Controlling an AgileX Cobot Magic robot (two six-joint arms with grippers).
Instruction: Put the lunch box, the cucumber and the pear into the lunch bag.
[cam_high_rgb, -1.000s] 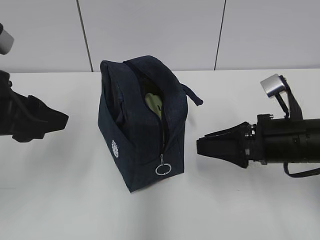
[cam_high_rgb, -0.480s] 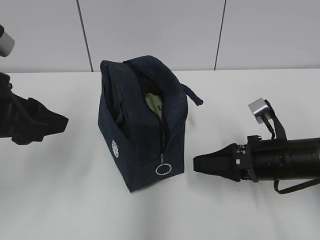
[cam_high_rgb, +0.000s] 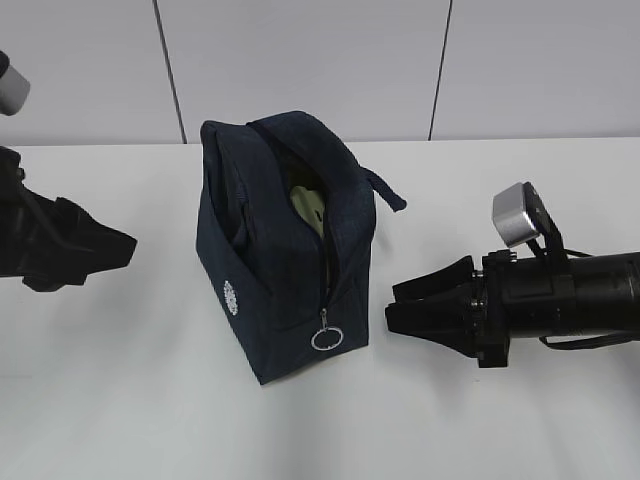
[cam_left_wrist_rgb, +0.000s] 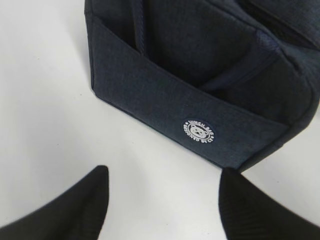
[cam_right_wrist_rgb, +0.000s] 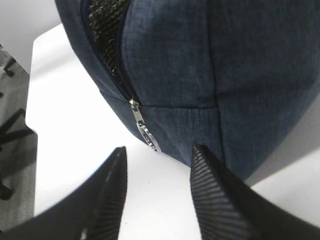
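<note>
The dark navy lunch bag (cam_high_rgb: 285, 250) stands mid-table with its zipper open. A pale green surface (cam_high_rgb: 305, 203) shows through the opening, and I cannot tell which object it is. The lunch box, the cucumber and the pear are otherwise hidden. The silver ring pull (cam_high_rgb: 327, 338) hangs at the bag's near end. My right gripper (cam_high_rgb: 390, 305) hovers low over the table just right of the bag, open and empty. In the right wrist view its jaws (cam_right_wrist_rgb: 159, 150) point at the ring pull (cam_right_wrist_rgb: 150, 140). My left gripper (cam_high_rgb: 130, 245) is open and empty to the left of the bag, facing the white logo (cam_left_wrist_rgb: 199, 132).
The white table (cam_high_rgb: 150, 400) runs back to a pale panelled wall. The bag's loop handle (cam_high_rgb: 385, 190) sticks out at its far right end. In the right wrist view the table's edge (cam_right_wrist_rgb: 32, 125) and a dark floor show at the left.
The right arm dipped toward the table, then rolled its wrist, and its jaws have narrowed a little. The bag and the left arm have not moved.
</note>
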